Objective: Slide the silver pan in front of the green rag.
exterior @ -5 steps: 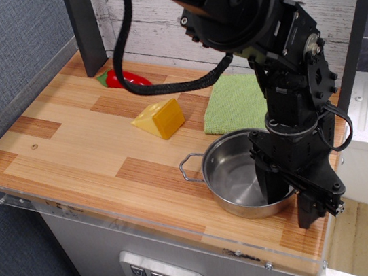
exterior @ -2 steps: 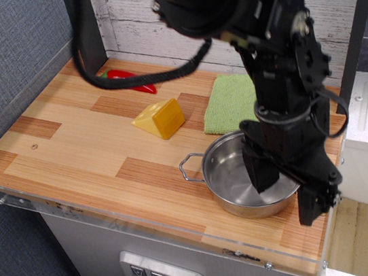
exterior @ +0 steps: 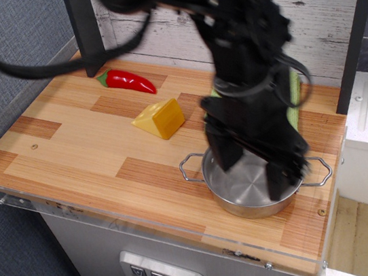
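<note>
observation.image, only view: motion blur is smearing the arm, so the gripper (exterior: pixel 250 170) edges are reading soft. The arm body is covering nearly all of the green rag (exterior: pixel 294 103); only a thin green strip is showing to the right of the arm, plus a sliver at its left edge. Upper arm and cable loop are running out of frame at the top. Rear wall of the silver pan (exterior: pixel 251 187) is hiding behind the gripper.

Gripper is hanging over the pan with its two fingers (exterior: pixel 280 181) spread apart: the left one is sitting at the pan's rear-left rim, the right one is reaching down inside by the right wall. Nothing is visibly clamped between them (whether a finger is actually pressing the pan wall, can't tell through the blur).

Pan is sitting at the front-right of the wooden counter (exterior: pixel 69 147), near the front edge, directly in front of the rag strip. Inside it, only bare shiny steel is showing where the gripper isn't blocking. Both wire loop handles are showing, one left, one right.

Versus 0.4 s ago: the arm is swinging left and up, so the pan's right handle and the counter's front-right corner are now showing, while more of the rag is getting covered. Red pepper (exterior: pixel 126 81) at the back is now fully exposed, no cable over it. Yellow cheese wedge (exterior: pixel 160 119) is holding the same spot mid-counter. Pan position is reading about the same.
</note>
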